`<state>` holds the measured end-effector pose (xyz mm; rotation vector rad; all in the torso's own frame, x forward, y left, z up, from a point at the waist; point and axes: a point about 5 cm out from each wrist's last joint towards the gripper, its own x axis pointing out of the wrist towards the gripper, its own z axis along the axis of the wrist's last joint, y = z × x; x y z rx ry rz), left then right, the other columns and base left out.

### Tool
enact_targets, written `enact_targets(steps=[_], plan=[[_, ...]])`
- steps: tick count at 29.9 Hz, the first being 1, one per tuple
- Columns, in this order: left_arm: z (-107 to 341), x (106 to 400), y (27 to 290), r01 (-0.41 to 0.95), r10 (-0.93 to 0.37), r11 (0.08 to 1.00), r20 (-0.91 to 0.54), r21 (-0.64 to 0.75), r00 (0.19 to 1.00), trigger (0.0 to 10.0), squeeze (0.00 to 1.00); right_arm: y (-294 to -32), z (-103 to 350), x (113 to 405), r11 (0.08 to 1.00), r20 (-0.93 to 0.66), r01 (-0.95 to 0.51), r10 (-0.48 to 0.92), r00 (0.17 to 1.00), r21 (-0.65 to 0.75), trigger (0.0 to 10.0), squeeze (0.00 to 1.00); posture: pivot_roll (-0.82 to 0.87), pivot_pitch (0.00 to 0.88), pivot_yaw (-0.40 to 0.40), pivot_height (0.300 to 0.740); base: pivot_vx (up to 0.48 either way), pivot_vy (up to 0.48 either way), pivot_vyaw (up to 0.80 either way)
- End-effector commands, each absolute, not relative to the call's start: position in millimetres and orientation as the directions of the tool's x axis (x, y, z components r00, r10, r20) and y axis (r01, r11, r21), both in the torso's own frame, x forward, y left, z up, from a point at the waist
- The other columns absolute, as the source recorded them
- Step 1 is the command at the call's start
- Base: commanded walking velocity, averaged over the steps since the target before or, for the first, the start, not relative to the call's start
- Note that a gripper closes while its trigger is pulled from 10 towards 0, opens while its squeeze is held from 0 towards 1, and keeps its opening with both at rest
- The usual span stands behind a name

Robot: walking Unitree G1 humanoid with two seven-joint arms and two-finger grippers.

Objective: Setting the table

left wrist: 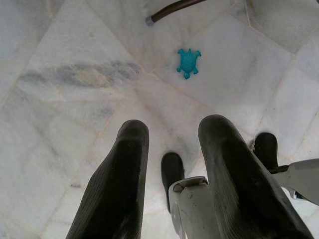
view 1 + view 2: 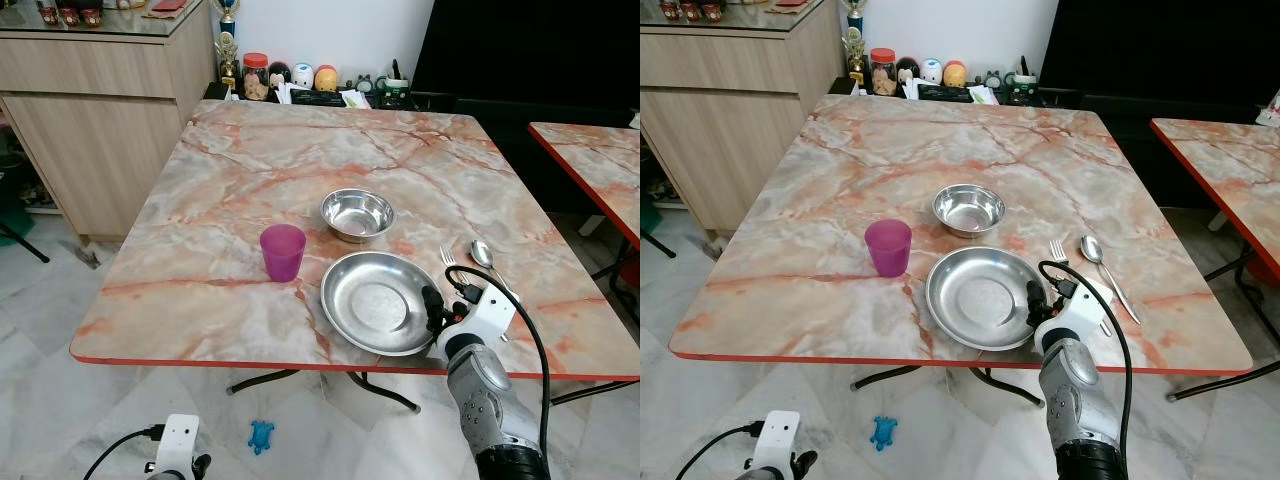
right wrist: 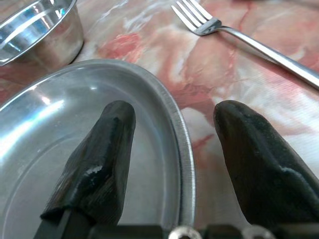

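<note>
- Right now the right gripper point(image 3: 172, 149) is open, with one finger over the plate point(image 2: 375, 300) and one outside, so the rim sits between them. It holds nothing yet.
- Just past it, on the outer side, lie the fork point(image 3: 249, 42) and spoon point(image 2: 487, 262), pointing away across the table point(image 2: 250, 170).
- Beyond the plate are the bowl point(image 2: 357, 213) and the cup point(image 2: 283, 251).
- Low down, the left gripper point(image 1: 172, 164) hangs open over the floor point(image 1: 75, 74), so the right arm is much nearer.

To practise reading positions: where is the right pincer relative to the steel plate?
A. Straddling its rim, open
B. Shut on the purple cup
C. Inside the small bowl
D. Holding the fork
A: in the right wrist view the right pincer has one finger over the plate and one outside its rim.
</note>
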<state>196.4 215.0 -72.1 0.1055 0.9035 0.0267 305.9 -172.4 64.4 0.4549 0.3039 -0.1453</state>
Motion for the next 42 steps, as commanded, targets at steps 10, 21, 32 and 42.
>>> enact_targets(steps=[10,21,32,42], plan=[[-75,192,212,0.046,0.059,0.993,-0.791,0.11,0.609,10.0,0.0,-166,71,311,0.884,-0.286,0.167,-0.04,0.957,0.436,10.0,0.0,0.1,0.006,-0.08,0.74,0.0,0.0,0.0],[-75,193,209,0.064,0.043,0.992,-0.791,0.104,0.611,10.0,0.0,-163,61,303,0.881,-0.338,0.204,-0.054,0.94,0.426,10.0,0.0,0.1,0.008,-0.084,0.74,0.0,0.0,0.0],[-75,193,209,0.071,0.045,0.991,-0.791,0.111,0.61,10.0,0.0,-162,57,293,0.875,-0.347,0.217,-0.061,0.936,0.433,10.0,0.0,0.09,0.005,-0.081,0.74,0.0,0.0,0.0],[-75,192,212,0.065,0.056,0.991,-0.79,0.12,0.611,10.0,0.0,-163,56,291,0.87,-0.347,0.223,-0.064,0.936,0.44,10.0,0.0,0.09,0.005,-0.082,0.74,0.0,0.0,0.0]])
